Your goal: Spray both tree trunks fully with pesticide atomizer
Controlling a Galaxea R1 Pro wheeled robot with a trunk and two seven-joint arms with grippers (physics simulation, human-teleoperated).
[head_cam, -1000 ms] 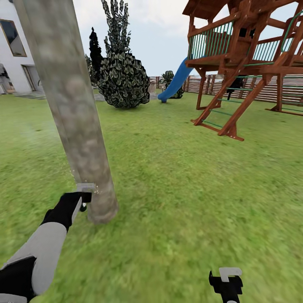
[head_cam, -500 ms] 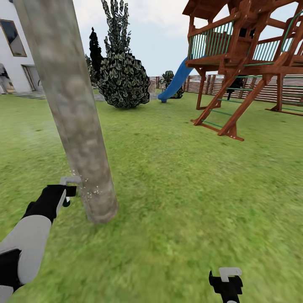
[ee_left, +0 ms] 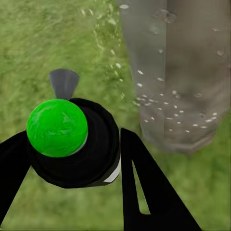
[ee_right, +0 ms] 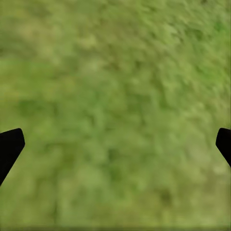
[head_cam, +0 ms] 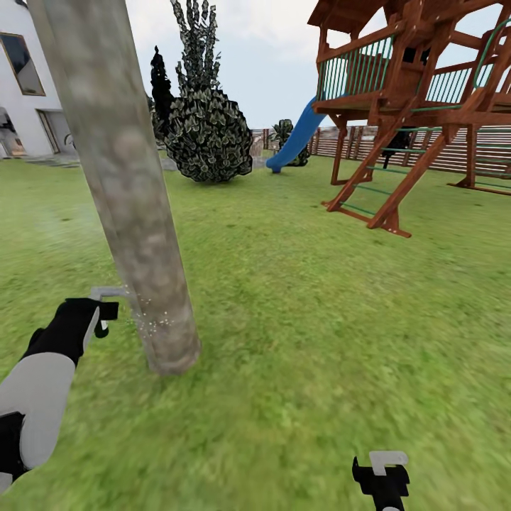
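left gripper (ee_left: 72,159) clamped on spray bottle (ee_left: 72,144), nozzle just short of tree trunk (head_cam: 135,234) flecked with white specks (ee_left: 178,113); right gripper (ee_right: 115,144) spread wide over grass (ee_right: 115,96).

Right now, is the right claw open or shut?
Open. In the right wrist view, the right claw's two black fingertips sit far apart at opposite edges, with blurred green grass lawn between them.
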